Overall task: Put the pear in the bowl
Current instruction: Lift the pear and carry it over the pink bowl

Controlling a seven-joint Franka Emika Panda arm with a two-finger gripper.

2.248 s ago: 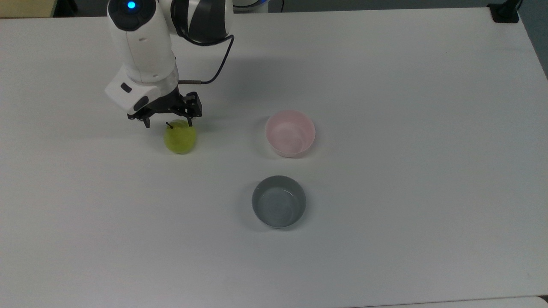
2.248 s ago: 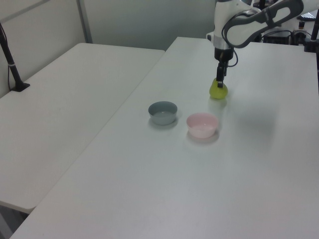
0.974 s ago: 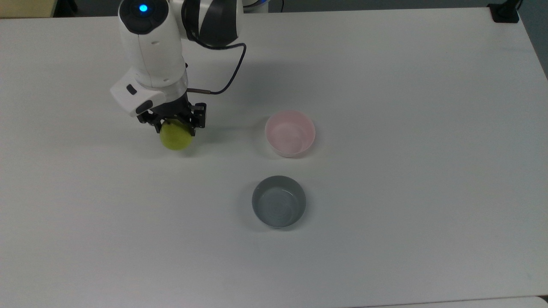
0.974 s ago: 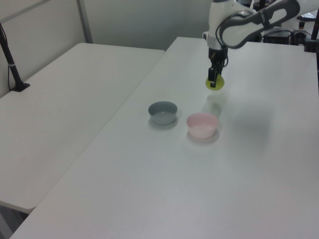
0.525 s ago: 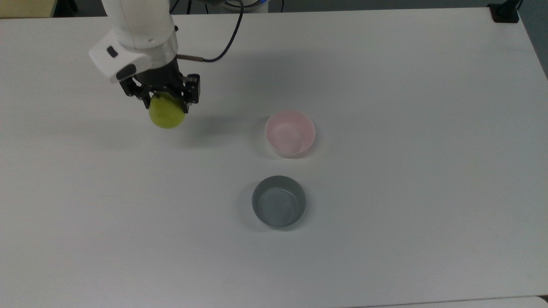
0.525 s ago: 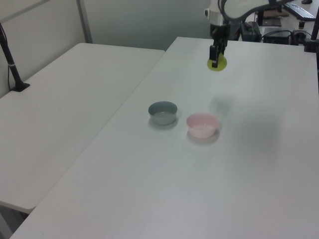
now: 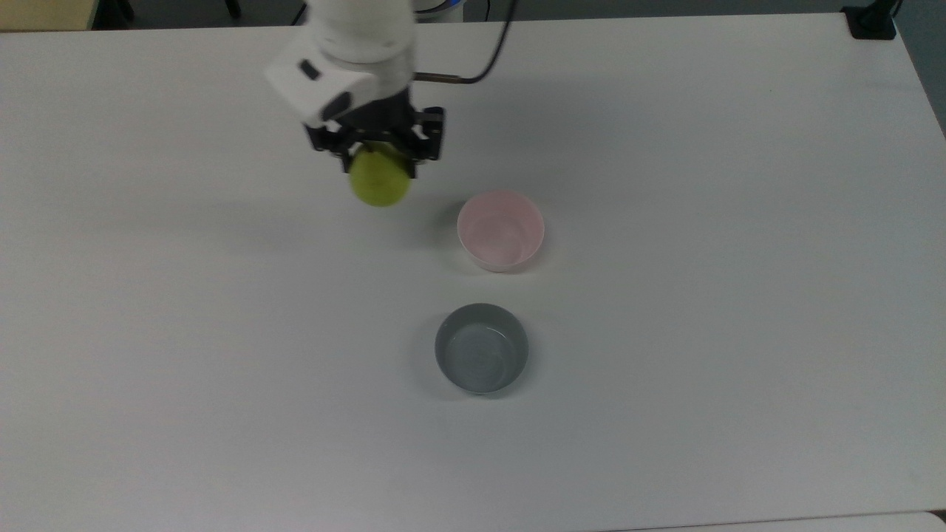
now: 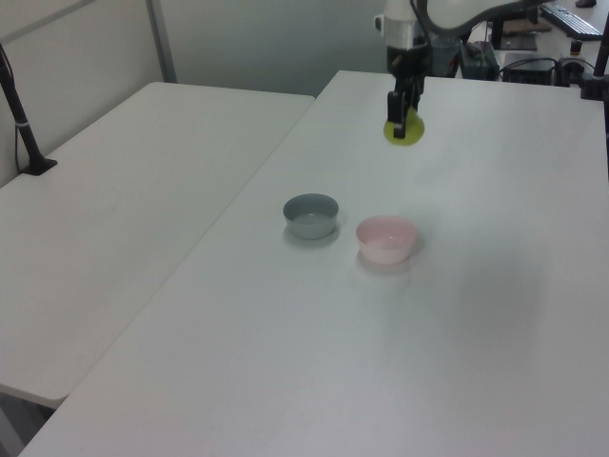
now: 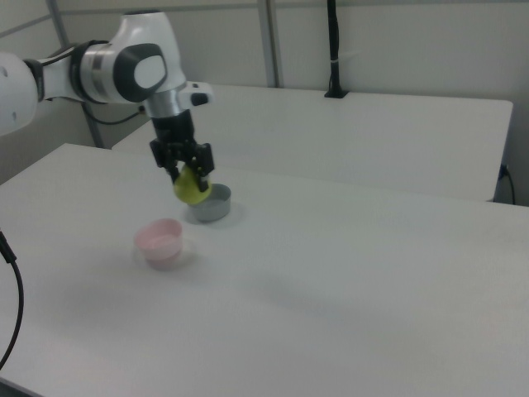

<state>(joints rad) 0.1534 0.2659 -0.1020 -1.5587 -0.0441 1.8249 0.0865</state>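
Observation:
The yellow-green pear (image 7: 380,182) (image 8: 403,130) (image 9: 190,189) hangs in the air, held from above by my gripper (image 7: 378,159) (image 8: 401,112) (image 9: 188,172), which is shut on it. The pale pink bowl (image 7: 500,230) (image 8: 385,238) (image 9: 159,241) stands empty on the white table (image 7: 665,295), to the right of the pear and a little nearer in the top view. The pear is high above the table, apart from the bowl.
A grey bowl (image 7: 481,348) (image 8: 311,215) (image 9: 209,203) of like size stands empty near the pink one, below it in the top view. A second white table (image 8: 124,209) adjoins on the left view's left. A black post (image 9: 333,50) rises at the far table's back.
The gripper closed on the pear, lifted it off the table, and has now carried it to the right in the top view, toward the pink bowl.

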